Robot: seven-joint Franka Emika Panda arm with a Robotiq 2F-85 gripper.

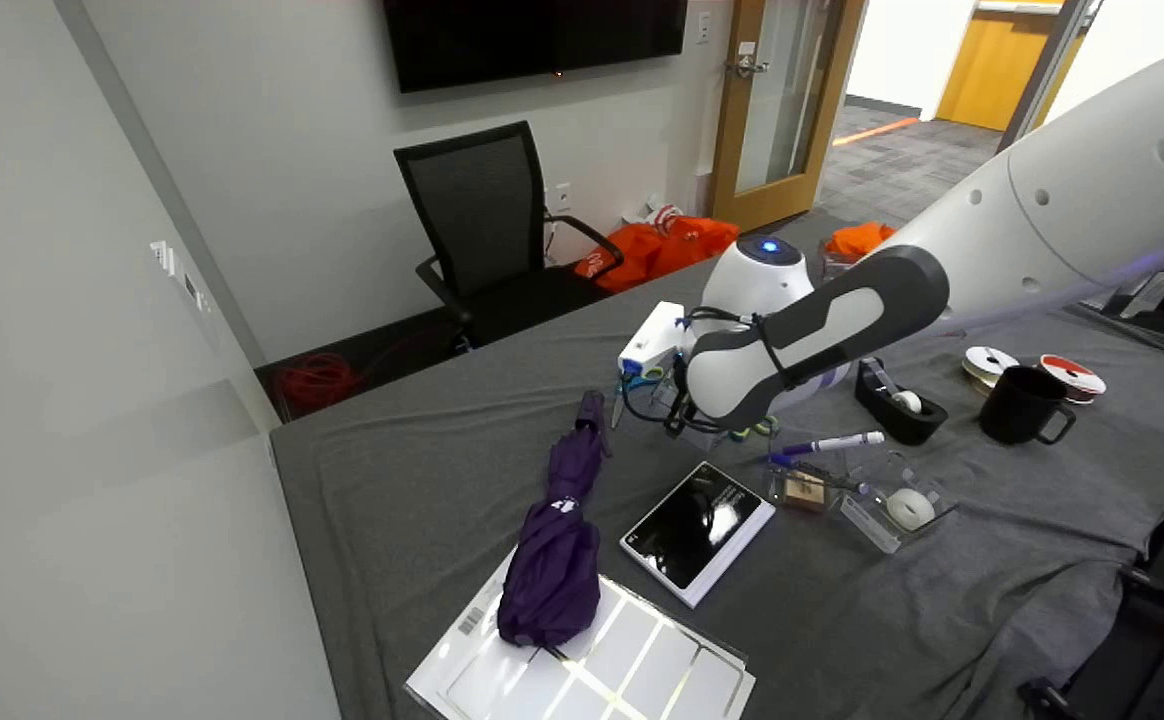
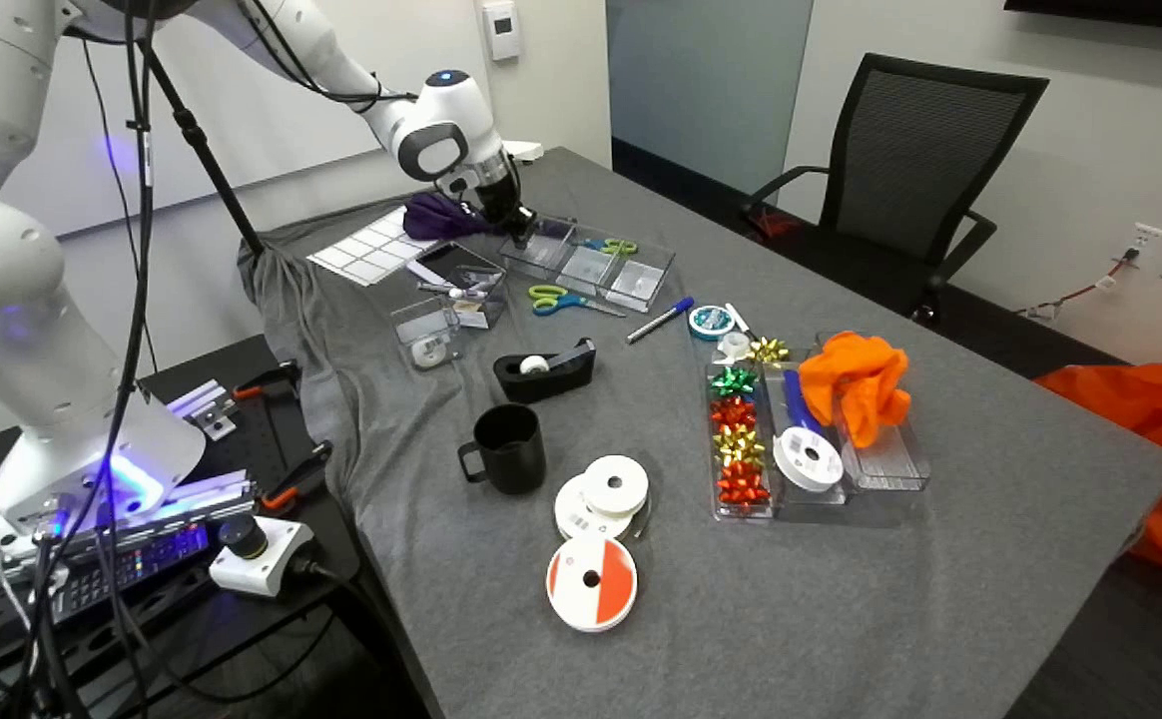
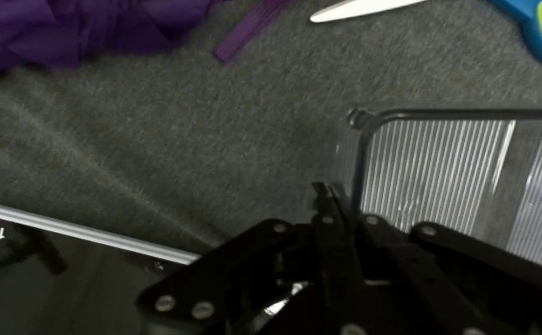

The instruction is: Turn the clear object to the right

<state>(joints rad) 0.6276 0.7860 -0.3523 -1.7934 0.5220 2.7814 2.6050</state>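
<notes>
Your tool [image 3: 337, 200] is pressed together on the end wall of the clear tray [image 3: 462, 114], near one corner, the thin rim running between its narrow black halves. The tray is rigid, rectangular, transparent plastic with a rounded corner and a finely ribbed floor; in an exterior view you see greyish sections along its length. Off the gripped end, you have a strip of grey cloth [image 3: 182, 121] before the glossy black slab [image 3: 75, 298] with its white edge and the crinkled purple umbrella [image 3: 89, 32]. Blue-and-lime scissors [image 3: 364, 9] lie past one long side, apart from the rim; a second pair [image 2: 571, 303] sits just beside the opposite side, and a blue-capped marker [image 2: 656, 325] near the far end. The creased, matte cloth covers your tabletop [image 2: 791, 599]. Beyond stand a mesh chair [image 1: 482, 210], a pale wall [image 1: 312, 180], a dark screen [image 1: 542, 40] and a wood-framed glass door [image 1: 782, 110].
</notes>
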